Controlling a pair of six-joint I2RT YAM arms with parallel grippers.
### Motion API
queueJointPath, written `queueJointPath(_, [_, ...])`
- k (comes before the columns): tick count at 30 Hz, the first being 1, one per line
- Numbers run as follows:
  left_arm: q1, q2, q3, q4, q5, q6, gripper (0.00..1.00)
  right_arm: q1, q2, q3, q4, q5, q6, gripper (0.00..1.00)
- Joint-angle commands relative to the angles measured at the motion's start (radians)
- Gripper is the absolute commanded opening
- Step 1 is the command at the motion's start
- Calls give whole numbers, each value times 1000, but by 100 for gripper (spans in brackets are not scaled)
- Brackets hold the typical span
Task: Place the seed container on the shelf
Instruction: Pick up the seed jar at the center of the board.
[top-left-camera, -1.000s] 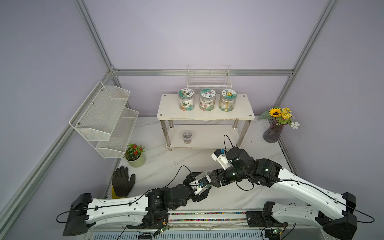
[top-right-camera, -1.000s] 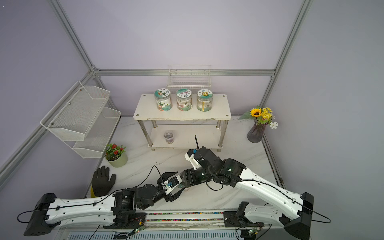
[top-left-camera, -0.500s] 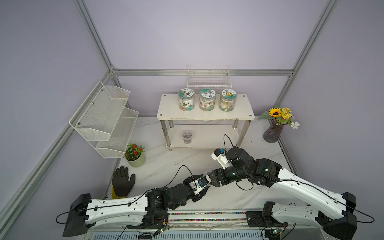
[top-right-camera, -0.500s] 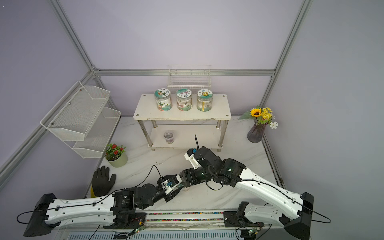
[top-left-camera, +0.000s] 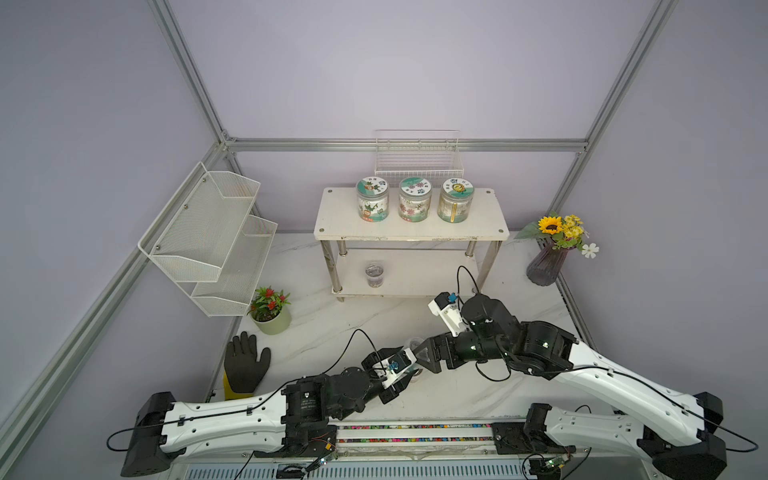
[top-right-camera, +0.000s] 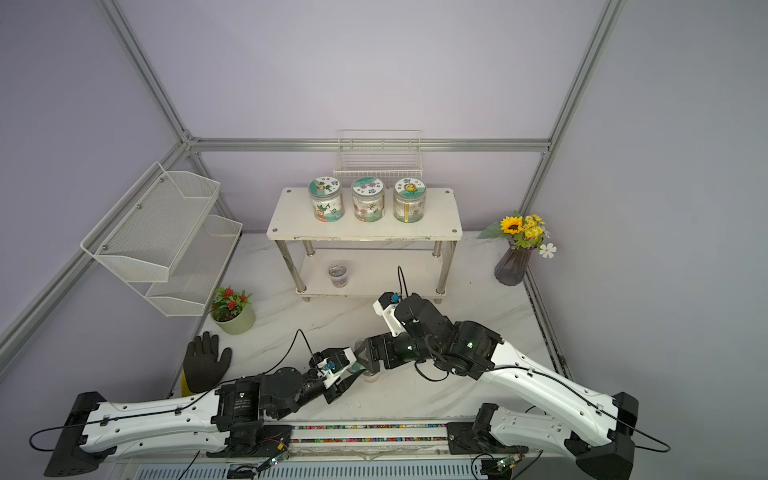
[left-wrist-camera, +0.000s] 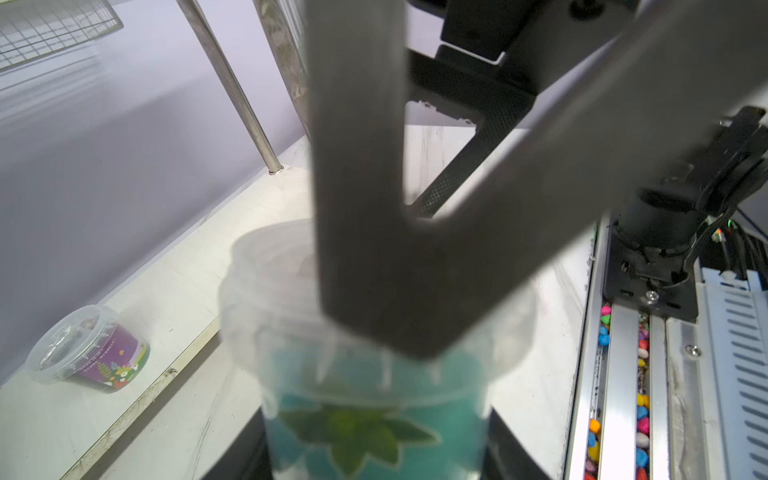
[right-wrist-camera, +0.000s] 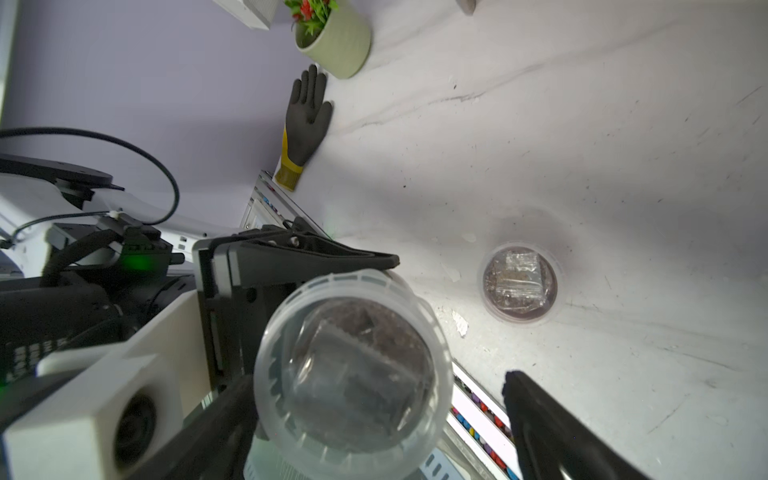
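- Passing the seed container (right-wrist-camera: 353, 374) between arms, low over the near middle of the table (top-left-camera: 316, 316), well apart from the shelf (top-left-camera: 411, 239).
- Held roughly upright in the left gripper (left-wrist-camera: 378, 457), jaws clamped on the teal-labelled wall below the clear lid.
- Flanked at lid height by the right gripper (top-left-camera: 424, 357), jaws spread wide. Clear of the lid on one side in the right wrist view; on the other side, cannot tell whether touching.
- Judged as the step in hand: freeing the right arm, leaving the carry to the left alone.
- Draw the right gripper straight back along its own line, toward the right, without dipping or twisting. Judged risk: catching the lid rim and tipping what looks like a thin-walled cup in its clamp.
- Keep the left clamp firm and unmoved until the right jaws are clear.
- Mind the second cup (right-wrist-camera: 519, 282) standing on the table just beside the hand-over; pass above it.
- Note three jars (top-left-camera: 414, 203) along the far part of the top board and one small cup (top-left-camera: 375, 274) toward the left of the lower board.
- Carry far toward the shelf, entering level between the chrome legs (top-left-camera: 485, 268) for the lower board, or setting down on the near strip of the top board.
- Lower until seated before parting the jaws.
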Motion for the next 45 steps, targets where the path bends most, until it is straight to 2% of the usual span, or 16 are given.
queueJointPath(1, [24, -69, -15, 38, -22, -77, 39, 0, -78, -53, 85, 98, -71, 95])
queueJointPath(11, [103, -156, -15, 2, 42, -232, 39, 10, -255, -295, 461, 104, -233, 95])
queueJointPath(20, [134, -135, -21, 48, 64, -307, 39, 42, -191, -382, 757, 40, -293, 97])
queueJointPath(36, [148, -87, -14, 104, 94, -313, 40, 53, -55, -363, 827, 97, -230, 97])
queueJointPath(45, [151, -82, -15, 115, 101, -307, 40, 52, -22, -362, 889, 73, -202, 97])
